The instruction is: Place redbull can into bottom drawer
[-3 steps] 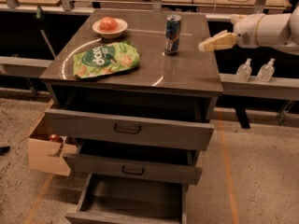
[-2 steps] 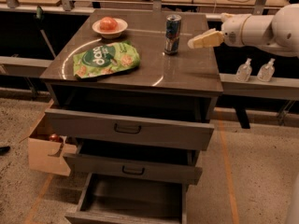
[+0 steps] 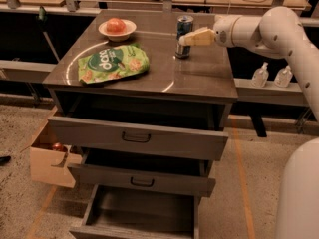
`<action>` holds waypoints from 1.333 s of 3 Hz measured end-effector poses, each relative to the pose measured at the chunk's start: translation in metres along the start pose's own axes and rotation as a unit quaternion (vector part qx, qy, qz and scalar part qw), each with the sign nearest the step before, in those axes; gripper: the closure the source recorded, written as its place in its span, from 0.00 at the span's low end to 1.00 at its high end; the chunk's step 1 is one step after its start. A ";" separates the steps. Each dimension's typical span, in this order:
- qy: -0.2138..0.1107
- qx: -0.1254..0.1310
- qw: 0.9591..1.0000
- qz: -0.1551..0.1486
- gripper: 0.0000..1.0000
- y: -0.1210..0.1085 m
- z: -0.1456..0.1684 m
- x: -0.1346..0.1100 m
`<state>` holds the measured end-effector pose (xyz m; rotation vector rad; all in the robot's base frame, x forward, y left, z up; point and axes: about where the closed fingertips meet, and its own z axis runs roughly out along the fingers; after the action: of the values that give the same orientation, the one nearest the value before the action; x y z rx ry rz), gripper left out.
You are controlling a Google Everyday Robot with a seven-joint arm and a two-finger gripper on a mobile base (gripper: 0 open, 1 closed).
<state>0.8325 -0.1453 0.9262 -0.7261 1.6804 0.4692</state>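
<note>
End effector (image 3: 187, 39) — just right of redbull can (image 3: 184, 25).

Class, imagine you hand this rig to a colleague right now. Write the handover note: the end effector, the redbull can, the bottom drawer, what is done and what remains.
End effector: level with the middle of the redbull can, overlapping it in view; contact cannot be told.
Redbull can: upright on the cabinet top, towards the back.
Bottom drawer: pulled open, no can inside.
Done: drawer open, arm at the can.
Left: grasp, lift, carry down, and set the can in the bottom drawer.
</note>
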 end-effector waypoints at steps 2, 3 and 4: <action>-0.016 -0.038 0.999 0.005 0.19 0.020 0.039 -0.015; -0.013 -0.049 0.999 -0.016 0.49 0.024 0.039 -0.028; -0.010 -0.054 0.998 -0.025 0.72 0.023 0.025 -0.036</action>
<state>0.8396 -0.1046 0.9532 -0.8369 1.6240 0.5344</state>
